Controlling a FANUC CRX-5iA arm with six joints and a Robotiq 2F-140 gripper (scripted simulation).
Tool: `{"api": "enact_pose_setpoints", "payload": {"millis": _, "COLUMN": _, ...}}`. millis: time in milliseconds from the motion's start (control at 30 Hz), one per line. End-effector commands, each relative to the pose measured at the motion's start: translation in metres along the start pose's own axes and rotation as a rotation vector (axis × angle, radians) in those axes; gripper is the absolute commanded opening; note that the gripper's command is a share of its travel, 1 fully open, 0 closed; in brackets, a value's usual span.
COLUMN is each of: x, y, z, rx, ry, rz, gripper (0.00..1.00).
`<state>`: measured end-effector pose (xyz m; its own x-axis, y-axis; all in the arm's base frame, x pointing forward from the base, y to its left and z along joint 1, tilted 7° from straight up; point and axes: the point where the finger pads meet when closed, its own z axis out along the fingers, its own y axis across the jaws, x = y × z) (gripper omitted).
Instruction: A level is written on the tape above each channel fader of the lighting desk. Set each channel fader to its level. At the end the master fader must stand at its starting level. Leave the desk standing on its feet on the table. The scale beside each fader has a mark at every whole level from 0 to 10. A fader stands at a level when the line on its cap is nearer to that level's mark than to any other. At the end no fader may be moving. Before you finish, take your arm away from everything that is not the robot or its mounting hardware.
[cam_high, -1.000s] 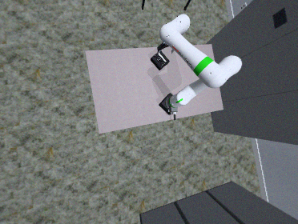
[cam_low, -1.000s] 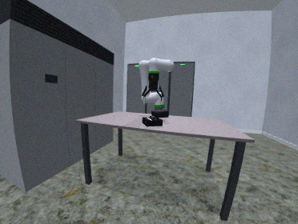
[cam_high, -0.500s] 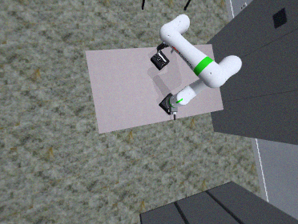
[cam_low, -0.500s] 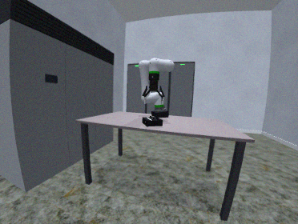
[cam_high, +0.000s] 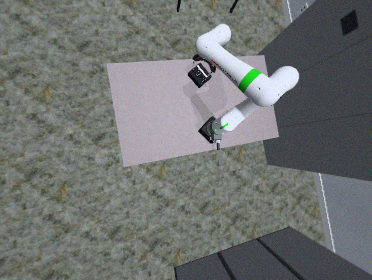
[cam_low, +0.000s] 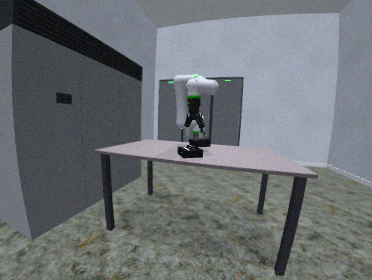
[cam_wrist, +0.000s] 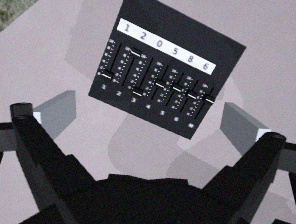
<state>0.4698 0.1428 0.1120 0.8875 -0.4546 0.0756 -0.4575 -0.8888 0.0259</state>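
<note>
Tool (cam_wrist: 150, 145) spread wide and holding nothing, hovering right above the lighting desk (cam_wrist: 165, 65) on the counter (cam_wrist: 60, 60).

From above I see my white green-banded arm (cam_high: 250, 82) arching over the pale pink tabletop (cam_high: 150, 115), the small black lighting desk (cam_high: 200, 75) upper centre.

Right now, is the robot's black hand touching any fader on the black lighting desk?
No. In the wrist view the open hand hangs above the black lighting desk, its fingers spread wide and clear of the faders.
</note>
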Motion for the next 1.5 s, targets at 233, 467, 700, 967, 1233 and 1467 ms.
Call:
{"api": "enact_pose_setpoints", "payload": {"millis": 233, "x": -0.0044, "y": -0.0035, "z": 0.0112, "rx": -0.012, "ry": 0.033, "rz": 0.434, "gripper": 1.0}}
{"api": "enact_pose_setpoints", "payload": {"millis": 467, "x": -0.0044, "y": -0.0035, "z": 0.0112, "rx": -0.012, "ry": 0.033, "rz": 0.434, "gripper": 1.0}}
{"api": "enact_pose_setpoints", "payload": {"millis": 700, "x": -0.0044, "y": -0.0035, "z": 0.0112, "rx": -0.012, "ry": 0.033, "rz": 0.434, "gripper": 1.0}}
{"api": "enact_pose_setpoints", "payload": {"millis": 967, "x": -0.0044, "y": -0.0035, "z": 0.0112, "rx": -0.012, "ry": 0.033, "rz": 0.434, "gripper": 1.0}}
{"api": "enact_pose_setpoints", "payload": {"millis": 1233, "x": -0.0044, "y": -0.0035, "z": 0.0112, "rx": -0.012, "ry": 0.033, "rz": 0.434, "gripper": 1.0}}
{"api": "enact_pose_setpoints", "payload": {"millis": 1467, "x": -0.0044, "y": -0.0035, "z": 0.0112, "rx": -0.012, "ry": 0.033, "rz": 0.434, "gripper": 1.0}}
